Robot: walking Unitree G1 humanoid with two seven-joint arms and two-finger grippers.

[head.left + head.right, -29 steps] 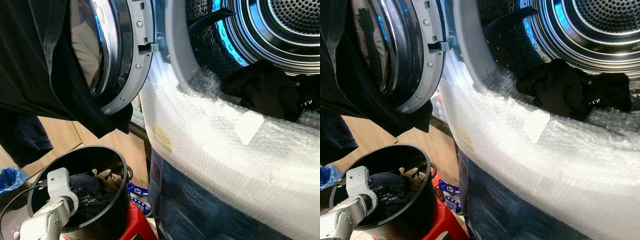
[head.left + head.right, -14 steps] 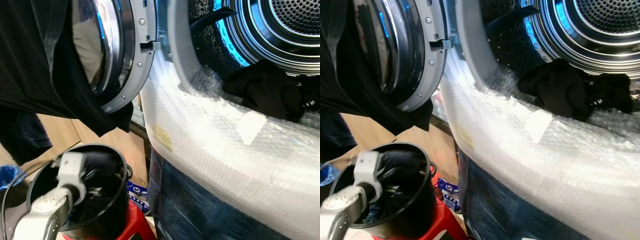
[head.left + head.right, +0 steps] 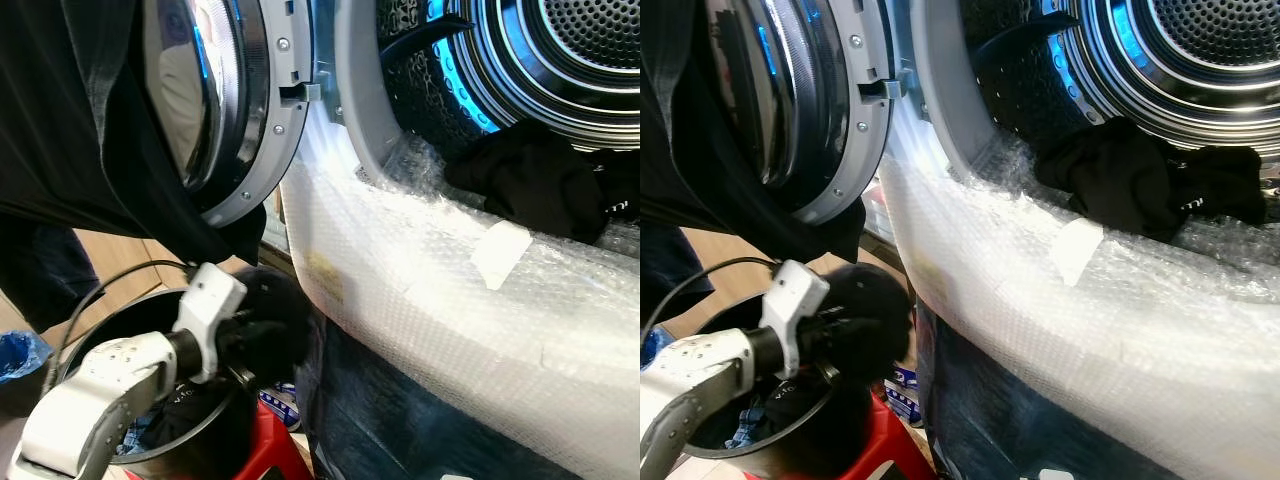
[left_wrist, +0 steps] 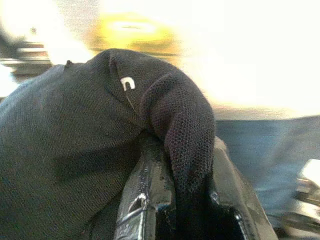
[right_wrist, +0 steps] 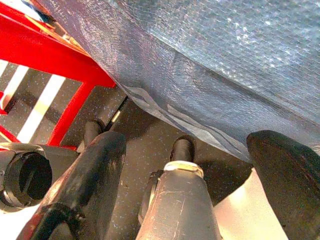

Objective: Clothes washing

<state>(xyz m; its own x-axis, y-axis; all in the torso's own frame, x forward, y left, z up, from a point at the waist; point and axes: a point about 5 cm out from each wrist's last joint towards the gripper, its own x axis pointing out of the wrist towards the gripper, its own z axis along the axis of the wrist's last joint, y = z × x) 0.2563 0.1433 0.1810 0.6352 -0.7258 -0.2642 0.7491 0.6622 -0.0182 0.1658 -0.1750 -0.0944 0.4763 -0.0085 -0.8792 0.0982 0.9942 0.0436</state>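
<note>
My left gripper [image 3: 258,322] is shut on a black knit garment [image 3: 275,312], held just above the rim of a black bucket [image 3: 205,432] that has more dark clothes in it. In the left wrist view the garment [image 4: 75,135] drapes over the black fingers [image 4: 150,200]. It hangs close to the washer's bubble-wrapped front [image 3: 430,290]. The washer's drum [image 3: 570,50] stands open, and dark clothes [image 3: 530,180] lie at its mouth. The right gripper [image 5: 190,165] hangs open low beside the machine, pointing at the floor.
The round washer door [image 3: 245,110] is swung open to the left. Black clothes hang by it. The bucket rests on a red stool [image 3: 280,458]. A blue bag [image 3: 15,355] lies on the floor at far left.
My left arm has risen out of the bucket and moved right toward the washer, carrying the black garment it took hold of inside.
</note>
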